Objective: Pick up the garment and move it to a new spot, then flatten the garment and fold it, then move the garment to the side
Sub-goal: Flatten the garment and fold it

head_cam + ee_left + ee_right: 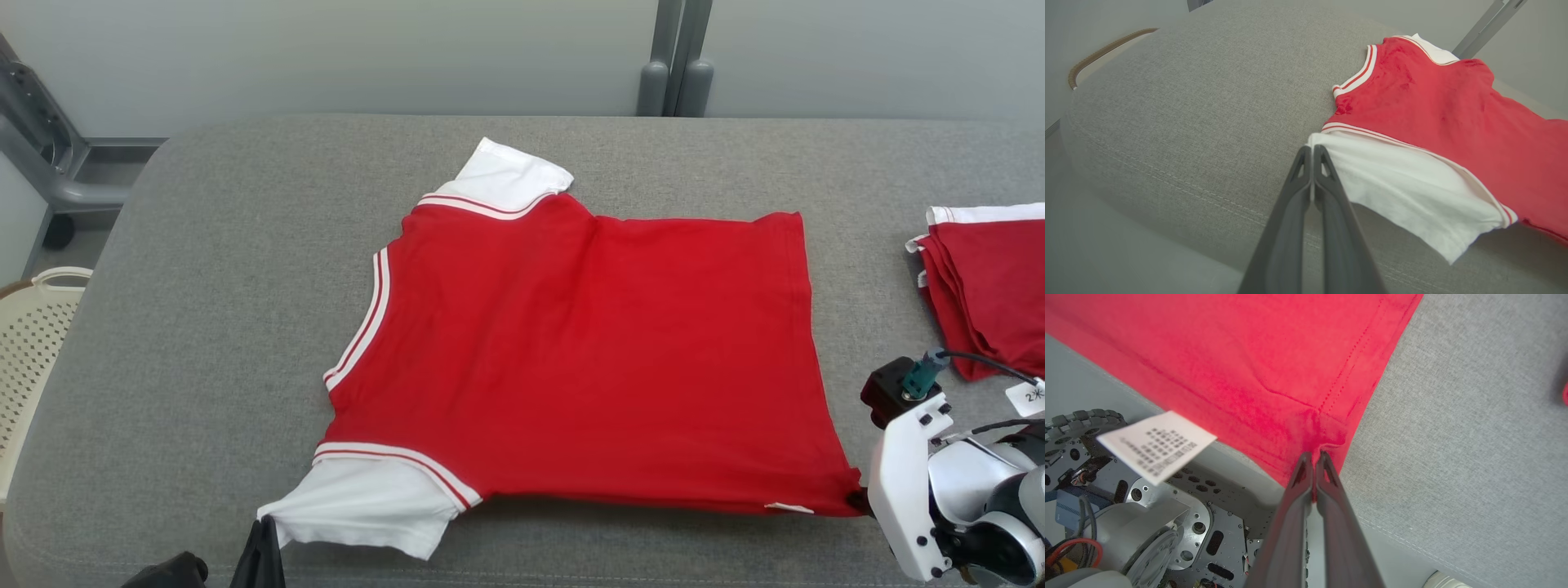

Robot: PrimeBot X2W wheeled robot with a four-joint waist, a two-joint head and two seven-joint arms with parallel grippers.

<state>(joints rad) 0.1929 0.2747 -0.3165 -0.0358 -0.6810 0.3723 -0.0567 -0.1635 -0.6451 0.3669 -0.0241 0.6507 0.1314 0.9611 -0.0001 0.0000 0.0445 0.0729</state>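
A red garment [571,351] with white sleeves and striped trim lies spread on the grey padded table [245,245]. My left gripper [265,531] sits at the table's near edge, shut on the corner of the near white sleeve [1404,192]. In the left wrist view its fingertips [1311,150] meet on that corner, and the sleeve hangs slightly above the cloth surface. At the garment's near right hem corner [1327,433], my right gripper [1313,456] is shut on bunched red fabric. Its dark tip [856,500] touches that corner in the head view.
A pile of folded red garments [988,286] lies at the table's right edge. Left of the table stands a cream perforated basket [33,343]. A white care label [1155,445] hangs from the hem over my wheeled base [1147,522]. Grey metal posts [676,73] rise behind the table.
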